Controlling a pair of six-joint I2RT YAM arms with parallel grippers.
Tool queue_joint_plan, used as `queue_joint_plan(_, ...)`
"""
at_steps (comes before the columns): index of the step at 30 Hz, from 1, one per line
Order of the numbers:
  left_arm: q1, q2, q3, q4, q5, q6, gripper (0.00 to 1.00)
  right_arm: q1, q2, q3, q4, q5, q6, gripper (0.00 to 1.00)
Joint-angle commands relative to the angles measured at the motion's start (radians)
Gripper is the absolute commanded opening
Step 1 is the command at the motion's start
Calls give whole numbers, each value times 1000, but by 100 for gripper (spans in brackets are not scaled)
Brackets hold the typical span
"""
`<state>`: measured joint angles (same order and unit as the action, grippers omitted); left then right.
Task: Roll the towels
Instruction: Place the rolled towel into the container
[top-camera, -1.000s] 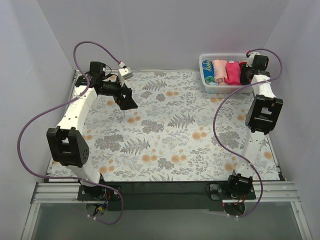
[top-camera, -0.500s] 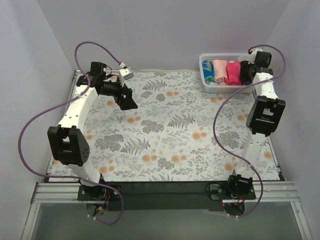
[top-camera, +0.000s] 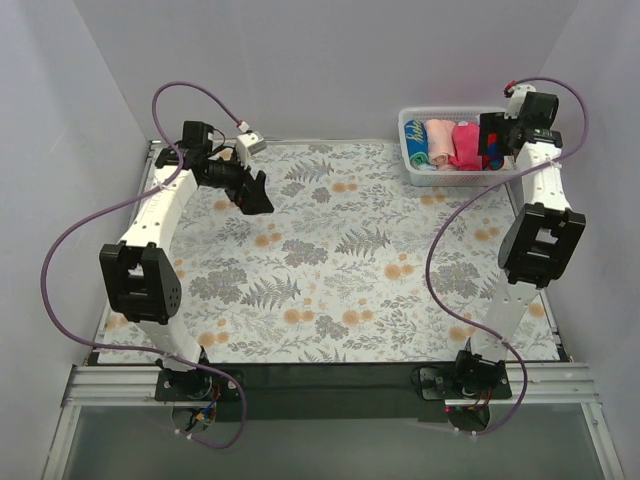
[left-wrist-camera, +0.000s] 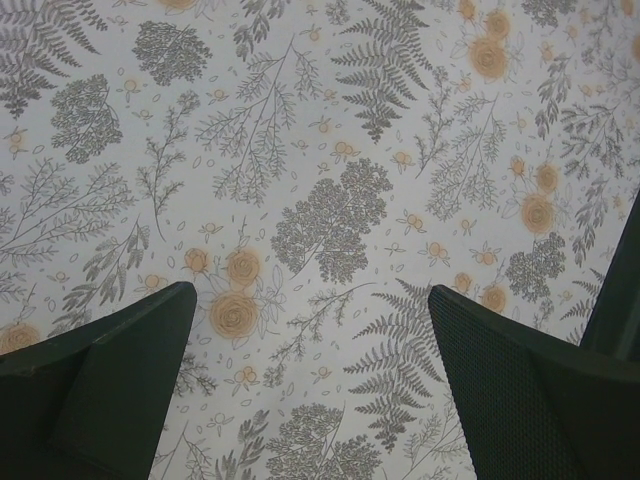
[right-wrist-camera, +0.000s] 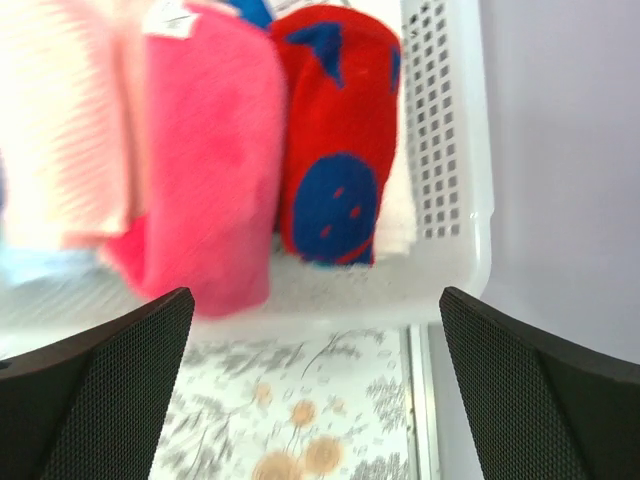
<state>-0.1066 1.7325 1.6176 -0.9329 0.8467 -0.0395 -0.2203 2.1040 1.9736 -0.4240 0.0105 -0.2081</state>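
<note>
Towels (right-wrist-camera: 215, 170) in rolls in the basket (right-wrist-camera: 445, 150), right fingers (right-wrist-camera: 530, 400) apart, higher than before, left fingers (left-wrist-camera: 100, 390) apart too.

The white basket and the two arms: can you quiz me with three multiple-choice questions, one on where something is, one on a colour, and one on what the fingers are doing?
1. Where on the work area does the white basket sit?
A. near left corner
B. in the middle
C. far right corner

2. What colour are the marks on the red towel?
A. blue
B. yellow
C. green

3. How are the left arm's fingers?
A. shut on a towel
B. open, with nothing between them
C. shut on the basket's rim

Answers:
1 C: the top view shows it at the far right corner.
2 A: the right wrist view shows blue patches on the red.
3 B: the left wrist view shows the fingers wide apart, with only the floral cloth below the gap.
</note>
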Motion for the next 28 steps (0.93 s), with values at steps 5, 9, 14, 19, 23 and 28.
queue_joint_plan(5,28,41,91,31,-115,-103,98,48,-278,-107,-197,-243,-17,98)
queue_joint_plan(9,38,52,100,36,-152,-114,98,131,-404,-209,-261,-299,-36,98)
queue_joint_plan(14,38,21,30,58,-224,-85,98,291,-584,-415,-286,-346,-60,98)
queue_joint_plan(19,38,-79,-181,94,-320,6,98,449,-749,-725,-230,-346,-50,98)
queue_joint_plan(23,38,-165,-293,106,-347,27,98,470,-795,-818,-190,-346,-40,98)
queue_joint_plan(28,38,-240,-344,112,-365,17,98,473,-808,-834,-179,-331,-43,98)
